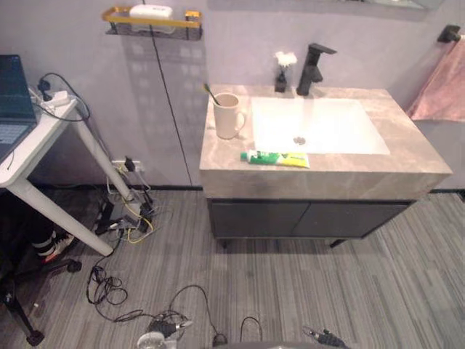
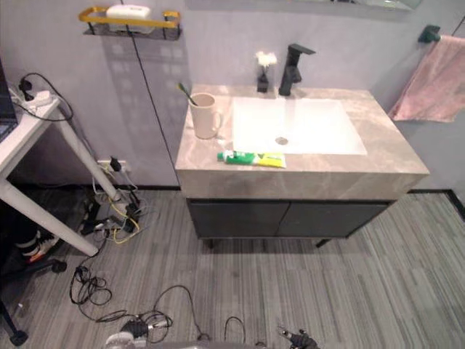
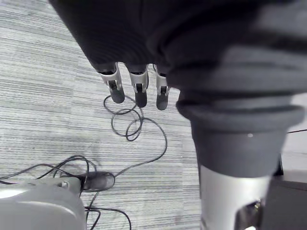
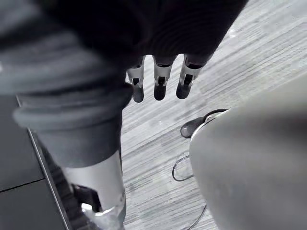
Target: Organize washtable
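On the grey stone washtable point(image 1: 410, 149), a beige mug point(image 1: 227, 116) holding a toothbrush point(image 1: 209, 93) stands upright at nine o'clock of the white basin point(image 1: 338, 123), with a green-and-yellow toothpaste tube point(image 1: 275, 158) lying flat at seven o'clock.

You'll see a dark ribbed cover over your left hand point(image 3: 125, 38) and right hand point(image 4: 168, 33); below it, a row of silver fingers point(image 3: 138, 82) with dark rounded tips.

The toothbrush point(image 1: 208, 91) is mostly hidden inside the cup point(image 1: 227, 116).
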{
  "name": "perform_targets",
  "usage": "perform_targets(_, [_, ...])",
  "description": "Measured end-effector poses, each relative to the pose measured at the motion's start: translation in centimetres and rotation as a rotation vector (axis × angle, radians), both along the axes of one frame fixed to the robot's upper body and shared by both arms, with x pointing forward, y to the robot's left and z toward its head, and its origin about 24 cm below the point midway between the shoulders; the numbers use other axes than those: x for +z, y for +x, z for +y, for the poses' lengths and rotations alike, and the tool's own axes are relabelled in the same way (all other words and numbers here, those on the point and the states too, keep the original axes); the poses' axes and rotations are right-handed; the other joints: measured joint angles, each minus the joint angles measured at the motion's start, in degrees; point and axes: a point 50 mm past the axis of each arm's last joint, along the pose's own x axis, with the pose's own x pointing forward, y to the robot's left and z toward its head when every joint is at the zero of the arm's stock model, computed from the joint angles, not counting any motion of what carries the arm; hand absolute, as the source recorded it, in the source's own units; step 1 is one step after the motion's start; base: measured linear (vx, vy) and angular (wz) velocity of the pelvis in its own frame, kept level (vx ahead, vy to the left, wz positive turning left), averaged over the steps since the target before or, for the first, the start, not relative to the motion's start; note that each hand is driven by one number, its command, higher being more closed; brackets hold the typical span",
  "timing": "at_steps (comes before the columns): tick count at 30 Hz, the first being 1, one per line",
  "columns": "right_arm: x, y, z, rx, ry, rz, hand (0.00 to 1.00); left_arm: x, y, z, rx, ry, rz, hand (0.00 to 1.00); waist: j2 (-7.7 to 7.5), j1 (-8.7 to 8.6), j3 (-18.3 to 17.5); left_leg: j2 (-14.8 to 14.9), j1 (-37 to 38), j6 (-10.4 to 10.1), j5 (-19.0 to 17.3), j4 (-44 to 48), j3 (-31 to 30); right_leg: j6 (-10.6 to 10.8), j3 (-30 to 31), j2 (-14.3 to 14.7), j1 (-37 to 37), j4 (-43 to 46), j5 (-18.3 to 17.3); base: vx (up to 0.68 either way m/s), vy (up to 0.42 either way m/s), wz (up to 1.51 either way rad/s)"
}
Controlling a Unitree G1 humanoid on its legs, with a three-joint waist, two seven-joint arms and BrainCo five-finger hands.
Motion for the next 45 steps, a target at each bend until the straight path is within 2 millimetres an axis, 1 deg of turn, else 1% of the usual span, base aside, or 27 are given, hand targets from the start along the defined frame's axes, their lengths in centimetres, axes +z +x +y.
perform_targets(2, [0.0, -0.3, -0.2, -0.001, -0.005, 0.006, 0.00, 0.0, -0.1, 0.0, 0.001, 0.000, 0.003, 0.00, 0.21, -0.54, -0.01, 0.12, 0.04, -0.13, 0.13, 0.00, -0.51, 0.03, -1.11, 0.06, 0.71, -0.21, -0.02, -0.12, -0.045, 0.35])
perform_targets(7, [0.0, -0.5, -0.4, 0.012, -0.012, 0.013, 0.00, -0.2, -0.5, -0.2, 0.004, -0.004, 0.023, 0.00, 0.67, -0.53, 0.32, -0.07, -0.32, 0.22, 0.37, -0.01, -0.57, 0.79, -0.32, 0.27, 1.93, -1.26, 0.45, -0.04, -0.007, 0.05])
perform_targets(10, [0.0, -0.4, -0.3, 0.013, -0.011, 0.010, 0.00, -0.2, -0.4, -0.1, 0.008, -0.003, 0.018, 0.00, 0.40, -0.28, 1.30, -0.30, -0.11, 0.42, -0.13, 0.75, -0.05, 1.05, 0.94, 0.57, 2.38, -1.44, 1.51, 0.02, 0.008, -0.03])
perform_targets(11, [0.0, 0.0, -0.2, 0.016, -0.009, 0.001, 0.00, 0.0, -0.2, 0.1, 0.013, 0.001, 0.007, 0.00, 0.07, -0.27, 2.47, -0.55, -2.56, 1.25, -2.14, 5.94, -0.16, 1.06, 1.05, 0.28, 2.48, -1.39, 2.34, 0.00, 0.000, 0.00])
perform_targets(12, [0.1, 0.3, -0.2, 0.018, -0.009, -0.004, 0.00, 0.1, 0.2, 0.1, 0.014, 0.003, -0.006, 0.00, 0.05, -0.20, 3.14, -0.51, -4.02, 1.16, -3.64, 9.23, -0.23, 1.08, 1.23, 0.28, 2.52, -1.17, 2.45, -0.03, 0.048, 0.10])
perform_targets(13, [0.2, 0.7, -0.6, 0.021, -0.020, -0.015, 0.00, 0.4, 0.9, 0.2, 0.011, 0.009, -0.040, 0.00, 1.03, -0.15, 5.08, 0.51, -8.59, 0.83, -8.42, 19.24, -0.43, 0.98, 1.39, 1.24, 2.57, -0.52, 2.51, -0.05, 0.075, 0.12])
perform_targets(14, [0.4, 1.2, -1.1, 0.026, -0.035, -0.028, 0.00, 0.5, 1.3, 0.3, 0.009, 0.013, -0.058, 0.00, 2.47, -0.01, 6.17, 1.68, -12.24, 0.19, -11.50, 26.55, -0.54, 0.90, 1.17, 2.49, 2.67, -0.23, 2.45, -0.04, 0.073, 0.18])
perform_targets(16, [0.6, 1.4, -1.6, 0.024, -0.053, -0.041, 0.00, 0.7, 2.0, 0.3, 0.006, 0.018, -0.075, 0.00, 3.76, 0.10, 7.43, 1.92, -14.27, -0.38, -12.59, 31.83, -0.36, 0.07, -0.26, 3.18, 3.59, -0.21, 1.87, -0.01, 0.078, 0.45])
perform_targets(18, [0.7, 1.6, -1.7, 0.009, -0.057, -0.058, 0.00, 0.9, 2.5, 0.1, 0.012, 0.020, -0.097, 0.00, 5.02, 1.00, 8.74, 2.17, -13.27, 0.14, -13.32, 32.52, -0.38, -1.34, 0.20, 3.57, 4.80, 0.31, 0.67, -0.03, 0.075, 0.32])
perform_targets(19, [0.9, 2.0, -2.0, 0.012, -0.070, -0.079, 0.00, 1.0, 2.6, 0.3, 0.048, 0.016, -0.114, 0.00, 5.94, 2.16, 9.60, 2.02, -12.69, -0.19, -14.13, 32.74, -0.36, -1.46, 2.78, 4.17, 4.53, 1.02, 0.36, -0.13, 0.093, -0.28])
perform_targets(21, [1.0, 2.8, -1.6, 0.026, -0.064, -0.101, 0.00, 0.9, 1.5, 1.0, 0.100, 0.025, -0.097, 0.00, 5.74, 3.73, 9.46, 1.78, -10.80, 0.76, -13.90, 28.25, 1.65, -1.45, 8.05, 4.09, 4.07, 0.63, 0.37, -0.12, 0.069, -0.45])
perform_targets(22, [0.9, 3.0, -1.1, 0.047, -0.052, -0.103, 0.00, 0.7, 0.6, 1.3, 0.121, 0.029, -0.079, 0.00, 5.43, 4.05, 9.16, 1.58, -9.61, 2.62, -12.58, 24.30, 4.23, -1.86, 10.75, 3.89, 3.47, -0.46, 0.63, -0.04, 0.024, -0.30])
perform_targets(25, [1.3, 4.2, -0.8, 0.069, -0.056, -0.146, 0.00, 0.5, -0.1, 1.1, 0.203, 0.008, -0.067, 0.00, 6.42, 4.10, 8.99, 0.94, -10.35, 3.27, -11.57, 22.81, 5.14, -2.79, 13.50, 3.47, 1.97, -2.19, 0.98, -0.01, 0.083, -0.18])
perform_targets(26, [1.3, 4.6, -0.6, 0.092, -0.053, -0.150, 0.00, 0.4, -0.9, 1.3, 0.254, 0.004, -0.057, 0.00, 6.53, 4.27, 8.76, 0.77, -10.31, 3.30, -11.59, 23.49, 5.10, -3.27, 15.52, 3.82, 2.00, -2.22, 1.29, 0.00, 0.147, -0.48])
perform_targets(28, [1.4, 5.2, 0.1, 0.143, -0.046, -0.159, 0.00, 0.2, -2.2, 1.4, 0.299, 0.002, -0.034, 0.00, 6.16, 4.11, 6.77, 0.79, -10.64, 4.02, -12.05, 23.90, 6.48, -3.47, 18.19, 3.99, 1.14, -2.40, 1.41, 0.04, 0.152, -0.60])
perform_targets(30, [1.5, 5.7, 0.6, 0.193, -0.044, -0.167, 0.00, 0.1, -2.2, 1.1, 0.298, -0.006, -0.033, 0.00, 5.64, 4.16, 5.38, 0.72, -11.23, 4.62, -12.45, 23.60, 8.13, -3.56, 19.51, 3.54, 0.00, -2.84, 1.48, 0.06, 0.133, -0.51])
perform_targets(32, [1.5, 6.0, 1.0, 0.228, -0.038, -0.172, 0.00, 0.1, -1.8, 0.7, 0.286, -0.013, -0.041, 0.00, 4.98, 4.14, 4.24, -0.06, -10.77, 4.66, -12.48, 22.07, 9.24, -4.62, 19.84, 2.69, -0.63, -2.98, 2.90, 0.08, 0.141, -0.29])
perform_targets(33, [1.5, 6.1, 1.0, 0.238, -0.035, -0.173, 0.00, 0.1, -1.5, 0.7, 0.277, -0.013, -0.047, 0.00, 4.83, 4.10, 3.99, -0.48, -10.21, 4.66, -12.48, 21.33, 9.32, -3.73, 20.07, 2.39, -0.52, -3.02, 4.00, 0.10, 0.133, -0.20])
perform_targets(34, [1.5, 6.0, 0.9, 0.257, -0.037, -0.168, 0.00, 0.3, -1.1, 0.6, 0.256, -0.011, -0.059, 0.00, 4.85, 4.25, 3.43, -0.81, -8.98, 4.66, -12.48, 19.57, 9.78, -1.90, 20.06, 2.19, -0.51, -3.05, 5.68, 0.13, 0.150, -0.41])
perform_targets(36, [1.5, 6.1, 0.9, 0.276, -0.042, -0.166, 0.00, 0.3, -1.1, 0.6, 0.252, -0.009, -0.060, 0.00, 5.65, 4.73, 2.27, -0.80, -7.63, 4.67, -12.48, 17.10, 9.70, -1.93, 19.27, 3.01, -0.57, -2.82, 7.47, 0.12, 0.122, -0.57])
perform_targets(37, [1.5, 6.0, 0.8, 0.281, -0.043, -0.163, 0.00, 0.3, -1.1, 0.7, 0.247, -0.006, -0.061, 0.00, 6.19, 5.53, 1.97, -0.84, -6.29, 4.67, -12.48, 15.59, 9.67, -1.95, 18.90, 3.61, -0.72, -1.84, 7.62, 0.12, 0.144, -0.63])
perform_targets(39, [1.5, 5.9, 0.6, 0.287, -0.049, -0.157, 0.00, 0.3, -1.2, 0.6, 0.245, -0.005, -0.058, 0.00, 6.93, 5.59, 1.44, -0.74, -4.33, 4.51, -12.30, 14.31, 9.56, -1.49, 18.09, 4.47, -1.30, 0.65, 7.20, 0.16, 0.157, -0.46])
perform_targets(40, [1.5, 5.9, 0.4, 0.290, -0.053, -0.156, 0.00, 0.3, -1.2, 0.6, 0.238, -0.004, -0.055, 0.00, 7.31, 5.46, 1.42, -0.64, -3.16, 5.47, -11.50, 14.53, 9.62, -1.37, 17.79, 4.82, -1.37, 2.25, 6.70, 0.24, 0.150, -0.14])
perform_targets(42, [1.4, 5.4, -0.2, 0.285, -0.065, -0.133, 0.00, 0.3, -0.5, 0.5, 0.213, -0.007, -0.065, 0.00, 7.94, 5.24, 2.41, -0.19, -0.19, 5.25, -11.56, 16.24, 9.03, 1.18, 16.87, 5.62, -1.66, 9.96, 5.13, 0.22, 0.113, -0.03])
perform_targets(43, [1.3, 4.9, -0.4, 0.282, -0.065, -0.112, 0.00, 0.4, -0.1, 0.6, 0.206, -0.004, -0.074, 0.00, 7.63, 5.38, 3.67, -0.35, 0.48, 4.91, -11.80, 21.06, 7.55, 3.64, 15.09, 5.31, -2.78, 18.44, 4.35, 0.12, 0.039, 0.09])
perform_targets(44, [1.2, 4.7, -0.7, 0.280, -0.069, -0.104, 0.00, 0.4, -0.1, 0.5, 0.195, -0.004, -0.075, 0.00, 8.27, 4.30, 4.58, -0.21, 1.28, 4.65, -12.19, 23.93, 4.31, 6.89, 12.89, 5.51, -5.47, 27.54, 6.08, 0.06, 0.029, 0.04])
perform_targets(45, [1.3, 4.6, -0.8, 0.283, -0.072, -0.102, 0.00, 0.3, -0.6, 0.5, 0.188, -0.002, -0.056, 0.00, 9.19, 3.92, 5.00, -0.01, 2.63, 5.39, -12.71, 23.24, 3.46, 7.88, 11.68, 5.54, -7.01, 31.37, 7.53, 0.06, 0.055, -0.06])
